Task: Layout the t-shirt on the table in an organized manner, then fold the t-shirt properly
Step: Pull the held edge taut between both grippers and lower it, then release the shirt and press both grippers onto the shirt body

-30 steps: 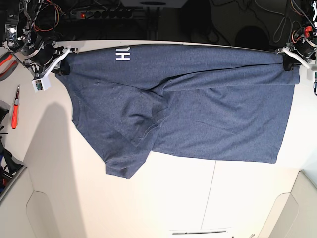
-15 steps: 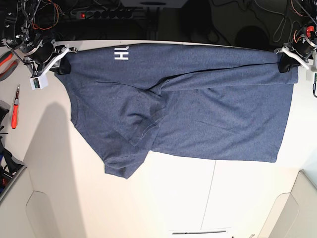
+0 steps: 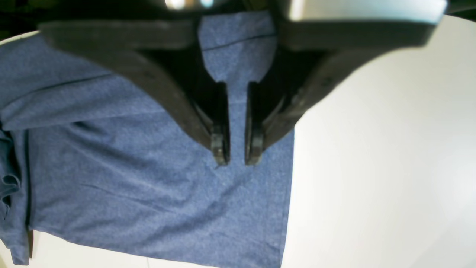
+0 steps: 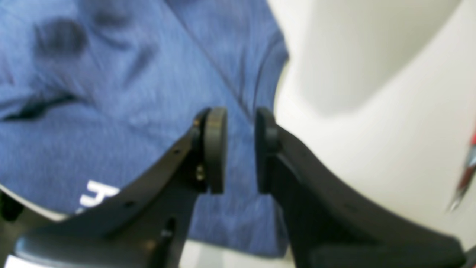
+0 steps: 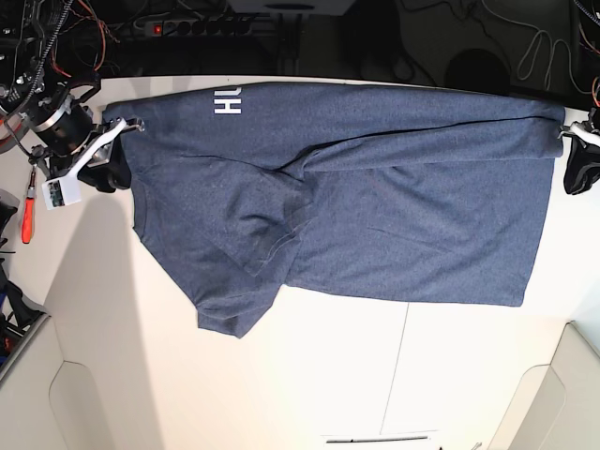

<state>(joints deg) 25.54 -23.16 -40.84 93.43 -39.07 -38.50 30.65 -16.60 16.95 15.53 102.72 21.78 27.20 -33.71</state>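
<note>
Both grippers, left gripper (image 3: 237, 160) and right gripper (image 4: 241, 149), released t-shirt (image 5: 375, 187), jaws apart; white table (image 5: 309, 375), dark cabling behind.

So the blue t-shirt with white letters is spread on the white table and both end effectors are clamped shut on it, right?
Not quite. The t-shirt does lie on the table, but the wrist views show the left end effector and right end effector with jaws apart, holding nothing.

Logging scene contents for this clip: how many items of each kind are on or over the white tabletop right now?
Heathered navy-blue cotton t-shirt with white lettering: 1
Red-handled screwdriver at the table's edge: 1
Black-fingered robot grippers, jaws parted: 2 (left gripper, right gripper)
Total: 4
</note>
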